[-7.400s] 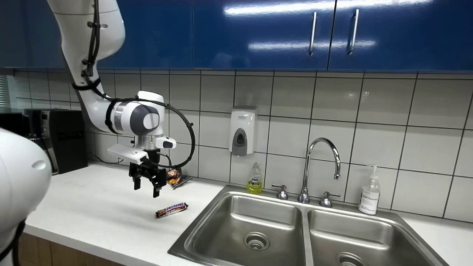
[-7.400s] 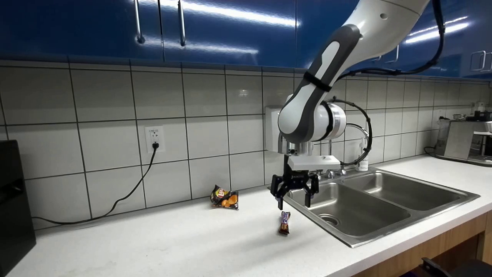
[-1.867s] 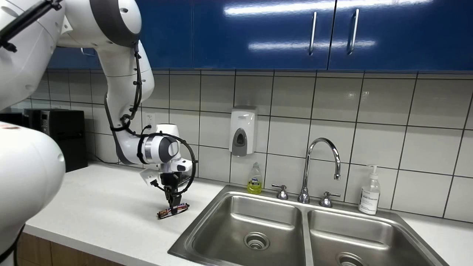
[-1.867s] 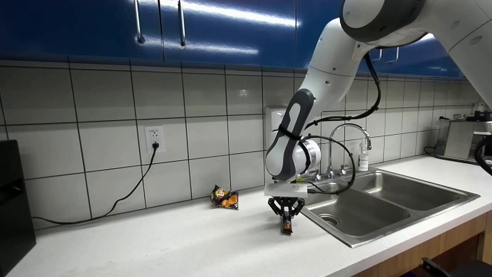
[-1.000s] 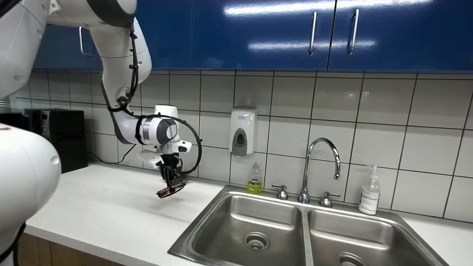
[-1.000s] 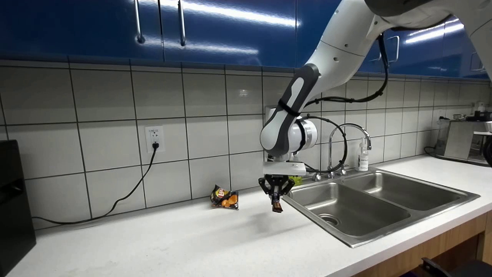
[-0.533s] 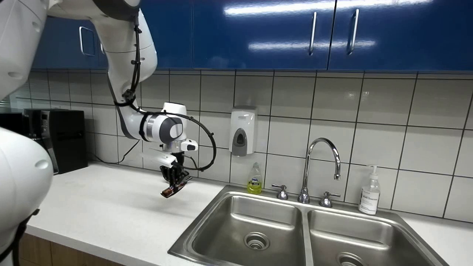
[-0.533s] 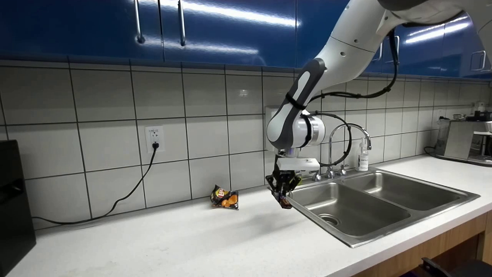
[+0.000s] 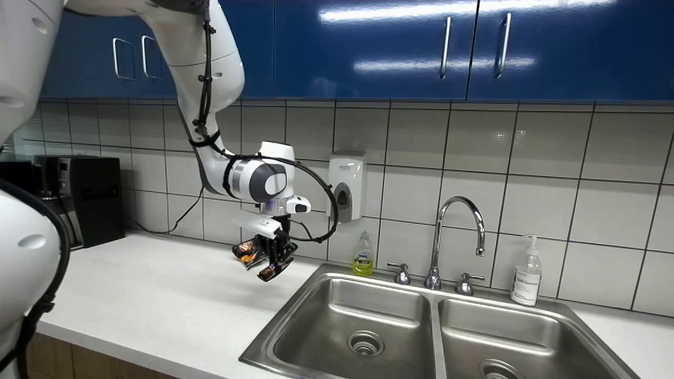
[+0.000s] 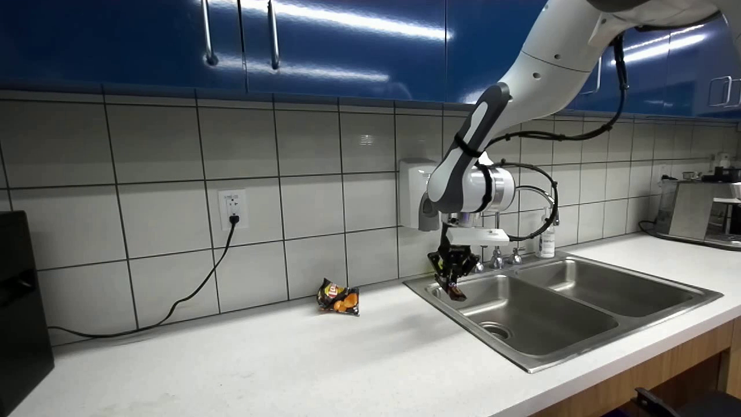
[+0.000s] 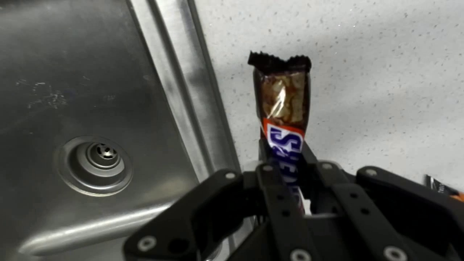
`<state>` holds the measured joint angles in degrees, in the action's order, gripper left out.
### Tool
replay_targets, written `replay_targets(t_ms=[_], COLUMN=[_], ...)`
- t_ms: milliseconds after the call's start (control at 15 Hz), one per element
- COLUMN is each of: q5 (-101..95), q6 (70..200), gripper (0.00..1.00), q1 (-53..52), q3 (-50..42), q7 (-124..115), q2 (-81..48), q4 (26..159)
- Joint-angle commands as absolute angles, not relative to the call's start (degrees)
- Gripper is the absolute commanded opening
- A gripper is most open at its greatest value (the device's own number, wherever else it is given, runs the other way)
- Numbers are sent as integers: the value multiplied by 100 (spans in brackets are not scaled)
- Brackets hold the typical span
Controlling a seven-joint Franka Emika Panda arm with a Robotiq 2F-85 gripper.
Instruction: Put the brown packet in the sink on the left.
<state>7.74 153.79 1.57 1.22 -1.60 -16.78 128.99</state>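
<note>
The brown packet, a candy bar [image 11: 284, 98] with a blue-and-white label, is pinched between the fingers of my gripper [image 11: 286, 154]. Its far end sticks out past the fingertips in the wrist view; its near part is partly hidden by the fingers. In both exterior views the packet [image 9: 269, 271] hangs clear of the counter, tilted, with the gripper [image 10: 452, 279] above it. The left sink basin [image 9: 310, 337] lies just to the right of the packet in an exterior view. From the wrist, the metal rim [image 11: 181, 87] runs beside the packet, which appears over the counter.
A black chip bag [image 10: 338, 298] lies on the counter by the wall. Dish soap [image 9: 363, 258], the faucet [image 9: 437, 242] and its handles stand along the sink's back edge. A soap dispenser [image 9: 345, 184] hangs on the wall; a sanitizer bottle [image 9: 526, 276] stands farther right.
The gripper took hold of the packet on the counter and lifted it. Over the last second both have moved toward the sink, and the packet has turned somewhat.
</note>
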Motion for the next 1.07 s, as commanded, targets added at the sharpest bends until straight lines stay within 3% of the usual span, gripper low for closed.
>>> replay_targets(t_ms=[0,1000], q5=[1009,1508], q6=[15358,15962], gripper=[4,4], q1=[470,1364], q3=[58,-316], q7=[146,448], q2=[-1386,-2011], q4=[13123,13161])
